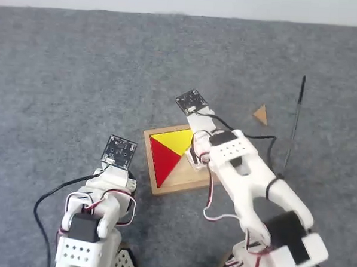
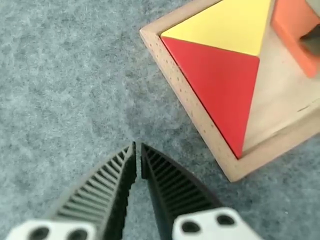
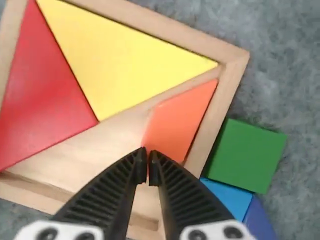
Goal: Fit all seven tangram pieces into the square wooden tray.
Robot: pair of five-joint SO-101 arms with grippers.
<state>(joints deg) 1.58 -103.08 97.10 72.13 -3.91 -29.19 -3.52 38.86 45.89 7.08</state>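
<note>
Red triangle (image 1: 164, 159), yellow triangle (image 1: 175, 139), orange piece (image 3: 177, 125) lie in centre-frame tray (image 1: 176, 186); green square (image 3: 245, 155), blue piece (image 3: 225, 197) remain outside; left gripper (image 2: 138, 147), right gripper (image 3: 147, 152) clenched empty.

The square wooden tray (image 1: 182, 175) holds a yellow triangle (image 1: 178, 139), a red triangle (image 1: 163, 158) and an orange piece (image 3: 175, 125), with a green square (image 3: 245, 155) and a blue piece (image 3: 225, 197) just outside.
</note>
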